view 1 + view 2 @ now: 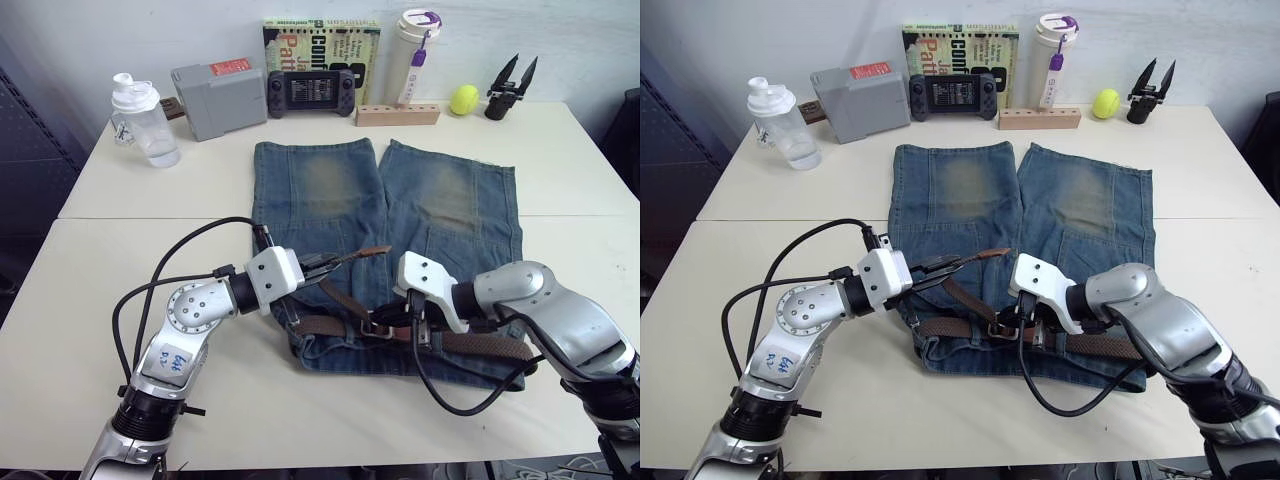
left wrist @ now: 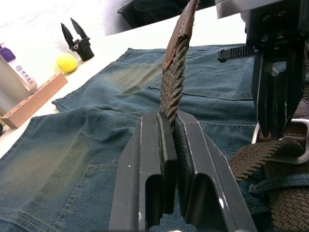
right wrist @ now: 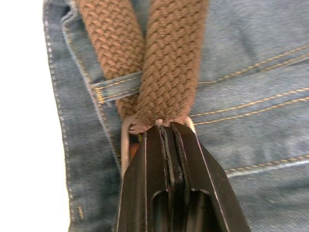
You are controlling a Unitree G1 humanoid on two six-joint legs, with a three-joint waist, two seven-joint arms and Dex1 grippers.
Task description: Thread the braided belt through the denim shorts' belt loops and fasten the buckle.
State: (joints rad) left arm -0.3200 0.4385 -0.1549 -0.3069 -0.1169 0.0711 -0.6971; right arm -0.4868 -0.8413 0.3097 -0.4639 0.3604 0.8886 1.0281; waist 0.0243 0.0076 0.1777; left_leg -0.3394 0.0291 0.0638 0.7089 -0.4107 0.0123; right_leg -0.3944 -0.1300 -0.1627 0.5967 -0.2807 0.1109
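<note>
Belt (image 1: 470,345) lies limp along shorts (image 1: 340,200) waistband on desk (image 1: 120,300), soft and floppy; left pincer (image 1: 322,264) clamps its tip, right pincer (image 1: 412,333) clamps at buckle (image 1: 1004,329), best holds.

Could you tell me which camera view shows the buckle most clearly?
The right wrist view: the buckle sits directly ahead of the right end effector, its silver frame showing beside the braided belt. The left wrist view catches one corner at its edge; the eye views show a small glint on the denim shorts.
</note>
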